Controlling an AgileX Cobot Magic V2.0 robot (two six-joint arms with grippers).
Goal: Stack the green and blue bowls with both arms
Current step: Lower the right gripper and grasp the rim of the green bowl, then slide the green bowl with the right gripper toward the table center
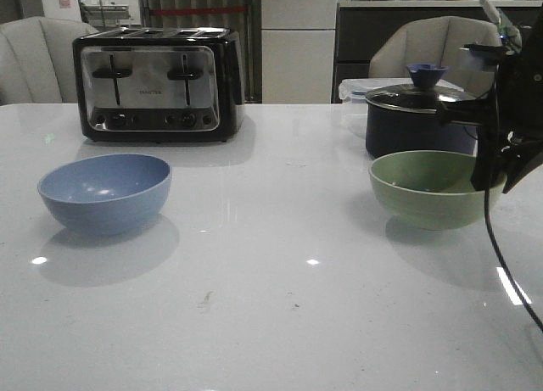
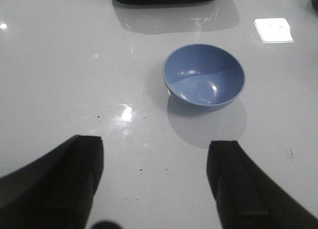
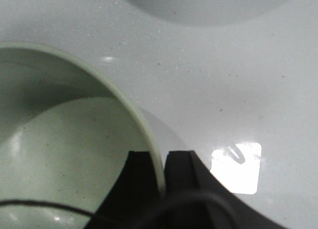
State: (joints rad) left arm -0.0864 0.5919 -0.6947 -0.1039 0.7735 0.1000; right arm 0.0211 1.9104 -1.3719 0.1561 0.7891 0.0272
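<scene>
Black right gripper (image 3: 160, 164) jaws are clamped on the green bowl (image 1: 433, 187) rim, one inside, one outside. The left gripper (image 2: 156, 182) jaws are spread wide, nothing held; the blue bowl (image 2: 203, 78) sits apart beyond. A lidded navy pot (image 1: 416, 115) stands just behind the green bowl, a toaster (image 1: 159, 84) at the glossy white desk (image 1: 271, 323) rear.

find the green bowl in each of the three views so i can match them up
Front view: the green bowl sits on the right, before the dark pot, with the right gripper at its right rim.
Left wrist view: not in it; only the blue bowl shows.
Right wrist view: fills the left side, rim pinched between the fingers.
Shared landmark: the right gripper on the rim.
</scene>
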